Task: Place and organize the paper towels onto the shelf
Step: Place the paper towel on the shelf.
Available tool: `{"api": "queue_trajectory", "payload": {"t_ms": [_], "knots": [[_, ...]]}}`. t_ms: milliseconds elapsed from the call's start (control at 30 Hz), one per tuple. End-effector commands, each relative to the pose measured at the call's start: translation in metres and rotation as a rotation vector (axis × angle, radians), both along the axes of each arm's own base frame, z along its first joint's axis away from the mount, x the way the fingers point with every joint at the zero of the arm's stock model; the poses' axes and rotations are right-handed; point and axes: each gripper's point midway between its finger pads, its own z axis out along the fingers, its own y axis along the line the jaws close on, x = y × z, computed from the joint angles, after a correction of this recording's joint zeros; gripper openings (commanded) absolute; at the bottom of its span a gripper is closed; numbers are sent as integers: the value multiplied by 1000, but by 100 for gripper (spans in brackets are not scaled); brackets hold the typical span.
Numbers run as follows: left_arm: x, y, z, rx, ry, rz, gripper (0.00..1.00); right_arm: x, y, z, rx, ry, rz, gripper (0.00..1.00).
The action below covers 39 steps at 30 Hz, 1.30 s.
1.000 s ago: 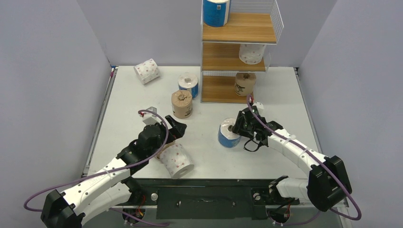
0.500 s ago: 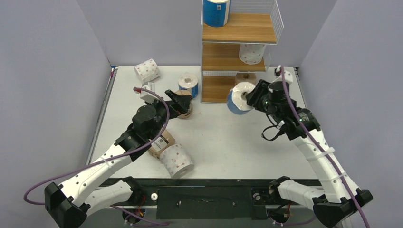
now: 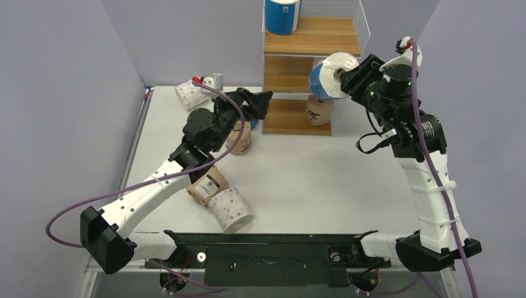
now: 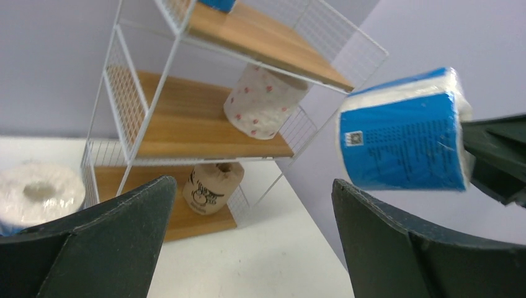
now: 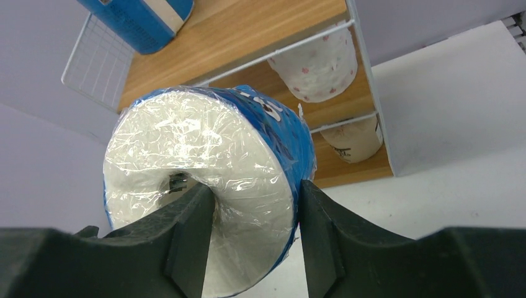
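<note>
Blue-wrapped and slick with film, the paper towel roll (image 3: 329, 76) was held up above the table at about 1 o'clock in the overhead view, near the front right corner of the shelf (image 3: 310, 38) and not yet on any board. The right gripper (image 3: 348, 76) pinched only one wall of it, one finger down the core and one outside. The soft paper might have given or the film slipped, letting the roll tilt or drop. A pink-dotted roll (image 4: 263, 102) sat at the right of the middle tier, and a push inward there risked knocking it or catching the white wire frame. The left gripper (image 3: 257, 99), spread wide and empty, hovered at 9 o'clock of the shelf, near enough to foul the other arm's path.
</note>
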Motion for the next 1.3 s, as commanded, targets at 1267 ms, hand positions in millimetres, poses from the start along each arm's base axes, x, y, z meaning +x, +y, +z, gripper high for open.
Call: {"api": "queue_trajectory", "payload": {"t_ms": [1267], "knots": [[52,-111,99,450,-964,52,96,90,28,102,310,-300,1,40]]}}
